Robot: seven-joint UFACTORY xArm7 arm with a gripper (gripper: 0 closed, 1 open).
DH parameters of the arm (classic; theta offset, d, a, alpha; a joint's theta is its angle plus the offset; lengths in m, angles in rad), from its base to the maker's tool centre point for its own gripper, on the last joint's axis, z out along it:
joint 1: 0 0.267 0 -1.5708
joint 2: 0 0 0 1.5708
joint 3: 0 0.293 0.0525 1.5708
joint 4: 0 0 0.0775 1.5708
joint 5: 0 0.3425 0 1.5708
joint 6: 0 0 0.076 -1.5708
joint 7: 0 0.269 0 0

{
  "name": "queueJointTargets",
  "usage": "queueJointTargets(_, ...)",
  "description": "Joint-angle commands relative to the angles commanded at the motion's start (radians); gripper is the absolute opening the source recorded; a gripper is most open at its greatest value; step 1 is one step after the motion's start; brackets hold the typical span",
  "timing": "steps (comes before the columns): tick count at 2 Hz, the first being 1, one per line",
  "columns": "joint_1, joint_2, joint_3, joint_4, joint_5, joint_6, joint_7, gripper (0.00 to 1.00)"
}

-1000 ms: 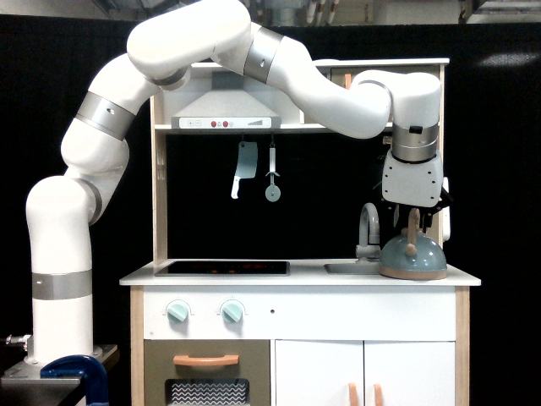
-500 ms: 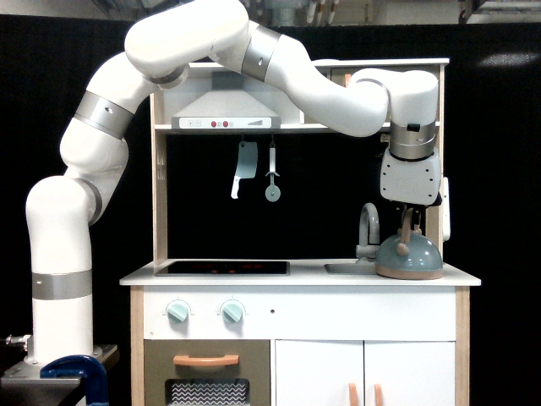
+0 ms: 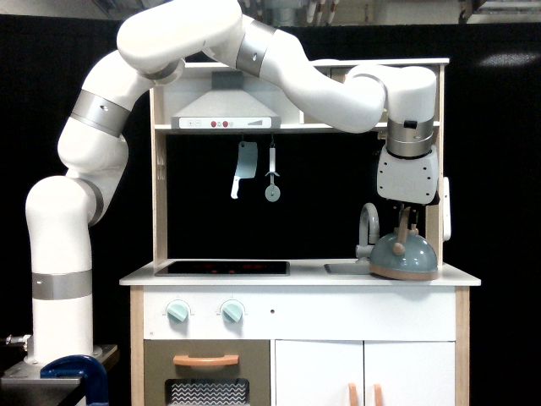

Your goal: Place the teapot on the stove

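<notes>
The gripper (image 3: 408, 215) is clamped on the teapot's (image 3: 404, 257) tan handle, the pot tilted beside the faucet (image 3: 368, 227), well apart from the stove (image 3: 222, 268).

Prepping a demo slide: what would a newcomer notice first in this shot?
The big white arm arching from the exterior view's left over the toy kitchen. Its gripper reaches down at a slant to the loop handle of the blue-grey teapot, which sits tilted at the counter's right end beside the faucet; whether the fingers are closed cannot be made out. The black stove lies bare at the counter's left.
</notes>
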Motion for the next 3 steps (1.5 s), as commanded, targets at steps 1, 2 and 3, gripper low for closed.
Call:
queueJointTargets(1, 0.026, -0.839, 0.091, -0.950, 0.037, -0.150, 0.005, 0.00)
queueJointTargets(2, 0.243, -1.420, 0.242, -1.326, 0.096, -0.137, 0.357, 0.00)
queueJointTargets(3, 0.320, -1.571, 0.260, -1.396, 0.083, -0.109, 0.471, 0.00)
